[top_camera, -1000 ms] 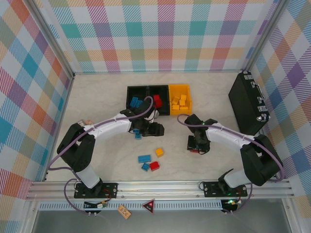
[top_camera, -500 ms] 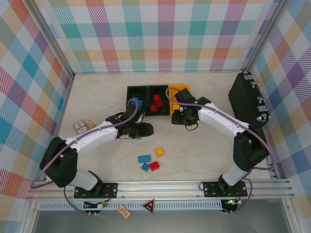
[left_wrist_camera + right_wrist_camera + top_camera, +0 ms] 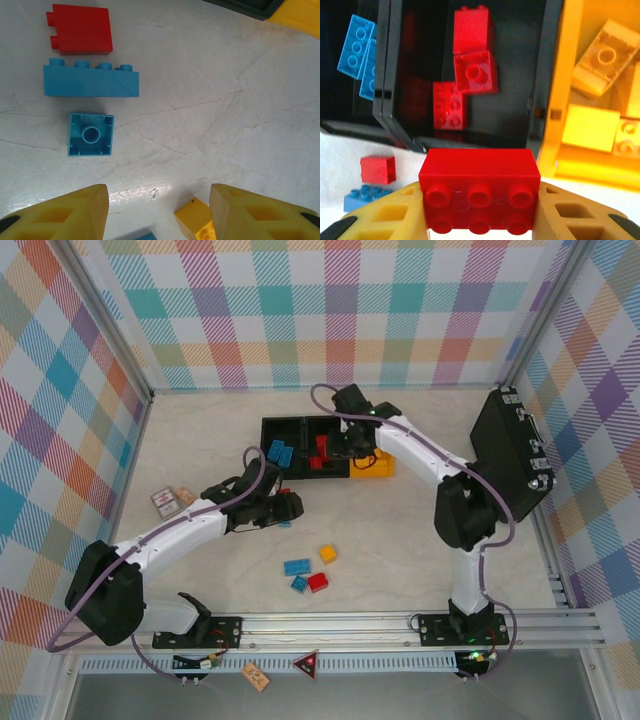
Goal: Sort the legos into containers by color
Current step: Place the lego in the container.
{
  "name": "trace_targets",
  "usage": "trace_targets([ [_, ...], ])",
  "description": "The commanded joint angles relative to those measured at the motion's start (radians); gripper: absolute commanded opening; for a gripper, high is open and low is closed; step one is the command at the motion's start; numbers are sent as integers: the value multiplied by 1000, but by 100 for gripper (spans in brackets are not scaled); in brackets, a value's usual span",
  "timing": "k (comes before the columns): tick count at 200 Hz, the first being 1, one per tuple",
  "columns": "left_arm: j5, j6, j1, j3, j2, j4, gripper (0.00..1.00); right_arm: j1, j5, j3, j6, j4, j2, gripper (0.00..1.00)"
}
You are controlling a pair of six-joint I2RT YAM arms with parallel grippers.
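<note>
Right wrist view: right claw (image 3: 479, 212) clamps red lego (image 3: 479, 172) before black bin (image 3: 548, 65).

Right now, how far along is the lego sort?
Done: blue bricks in the left black bin, red bricks in the middle bin, yellow bricks in the yellow bin. In hand: right gripper shut on a red brick at the middle bin. Remaining: at least four loose bricks on the table below the open left gripper.

White-black arms (image 3: 180, 530), purple cables (image 3: 313, 398), yellow end effectors (image 3: 156, 206) (image 3: 480, 216)
</note>
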Motion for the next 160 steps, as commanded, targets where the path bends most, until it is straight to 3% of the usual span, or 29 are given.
trace_targets([
  [1,-18,-15,10,-18,-29,-17,56,-12,18,125,-45,-76,78,36],
  [94,-31,-18,11,-26,-51,-36,56,-24,88,490,-80,-196,343,38],
  [160,-38,-19,11,-20,-54,-48,55,-24,121,607,-103,-219,428,42],
])
